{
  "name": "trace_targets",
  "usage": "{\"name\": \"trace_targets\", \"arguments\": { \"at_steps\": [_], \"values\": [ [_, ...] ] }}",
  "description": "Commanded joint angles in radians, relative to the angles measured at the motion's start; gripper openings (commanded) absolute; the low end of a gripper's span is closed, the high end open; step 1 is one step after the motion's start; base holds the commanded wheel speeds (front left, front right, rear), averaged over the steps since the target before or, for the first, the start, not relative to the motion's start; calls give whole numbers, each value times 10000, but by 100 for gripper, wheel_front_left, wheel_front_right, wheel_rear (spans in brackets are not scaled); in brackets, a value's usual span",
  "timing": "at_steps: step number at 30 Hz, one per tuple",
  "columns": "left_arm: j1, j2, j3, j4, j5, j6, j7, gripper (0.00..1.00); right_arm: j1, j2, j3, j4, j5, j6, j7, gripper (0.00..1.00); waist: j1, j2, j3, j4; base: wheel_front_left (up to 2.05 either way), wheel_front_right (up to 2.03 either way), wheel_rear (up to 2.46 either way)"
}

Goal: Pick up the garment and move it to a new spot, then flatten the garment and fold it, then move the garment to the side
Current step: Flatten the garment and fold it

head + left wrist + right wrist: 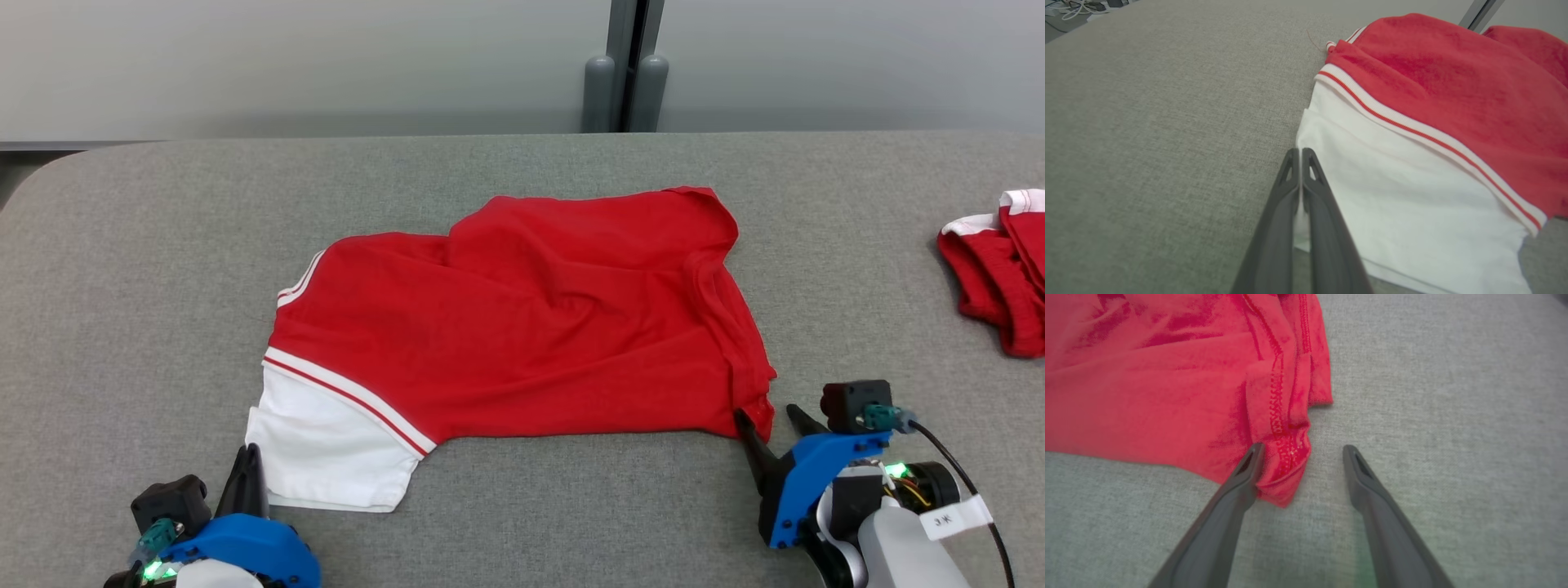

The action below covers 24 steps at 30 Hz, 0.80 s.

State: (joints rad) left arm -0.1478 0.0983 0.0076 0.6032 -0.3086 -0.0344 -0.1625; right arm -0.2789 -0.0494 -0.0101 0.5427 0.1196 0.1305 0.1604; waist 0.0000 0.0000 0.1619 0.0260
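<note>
The garment [522,327] lay rumpled on the table [163,245], long axis running left to right, with its white corner pinched by the left gripper [249,457] and its red corner between the spread fingers of the right gripper [766,412].

You had a soft matt cloth garment [522,327] lying on a rough grey woven-fabric table [571,506], w/ the fingers [1224,510] in smooth, matt dark plastic.

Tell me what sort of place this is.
Probably a robotics lab or test room set up for garment folding: a wide table covered in grey fabric, a red and white garment spread on it, a second red garment at its right edge, and plain pale wall panels behind.
</note>
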Motion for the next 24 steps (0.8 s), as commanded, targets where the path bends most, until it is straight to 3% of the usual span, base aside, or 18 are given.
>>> {"name": "trace_targets", "arguments": {
  "at_steps": [1, 2, 3, 4, 5, 6, 10, 14, 19, 24],
  "values": [
    [-150, 47, -50, -72, -63, 47, 14, 0, -218, -21, 214, 302, -28, 5, 171, 100, 0, 0, 41, 14, 0, 0, 0],
    [-168, 47, -62, -88, -71, 37, 27, 0, -273, -13, 348, 490, -49, 7, 277, 100, 0, 0, 63, 22, 0, 0, 0],
    [-188, 49, -82, -98, -71, 22, 40, 0, -321, -9, 473, 632, -35, 7, 348, 80, 0, 0, 78, 34, 0, 0, 0],
    [-200, 63, -91, -108, -67, 5, 46, 0, -334, 8, 554, 757, 62, 7, 424, 68, 0, 0, 85, 45, 0, 0, 0],
    [-197, 75, -97, -123, -65, -13, 31, 0, -321, 17, 635, 872, 124, 10, 481, 9, 0, 0, 87, 52, 0, 0, 0],
    [-189, 80, -100, -136, -91, -28, 2, 0, -309, 24, 716, 942, 220, 15, 528, 0, 0, 0, 85, 54, 0, 0, 0],
    [-153, 56, -12, -325, -299, -132, -195, 0, -210, -15, 581, 627, 729, 4, 107, 0, 0, 0, 14, 20, 0, 0, 0],
    [-232, -41, 293, -1077, -882, -390, -594, 0, -26, -19, 122, -429, 1570, 5, -425, 0, 0, 0, -171, -60, 0, 0, 0],
    [-449, -102, 624, -2844, -1956, -733, -610, 0, 215, -38, -51, -2660, 2857, 5, -356, 0, 0, 0, -427, -259, 0, 0, 0],
    [-1178, 327, 677, -5047, -2828, -871, 362, 0, -129, -29, -551, -5158, 3383, 5, 348, 0, 0, 0, -596, -465, 0, 0, 0]
  ]
}}
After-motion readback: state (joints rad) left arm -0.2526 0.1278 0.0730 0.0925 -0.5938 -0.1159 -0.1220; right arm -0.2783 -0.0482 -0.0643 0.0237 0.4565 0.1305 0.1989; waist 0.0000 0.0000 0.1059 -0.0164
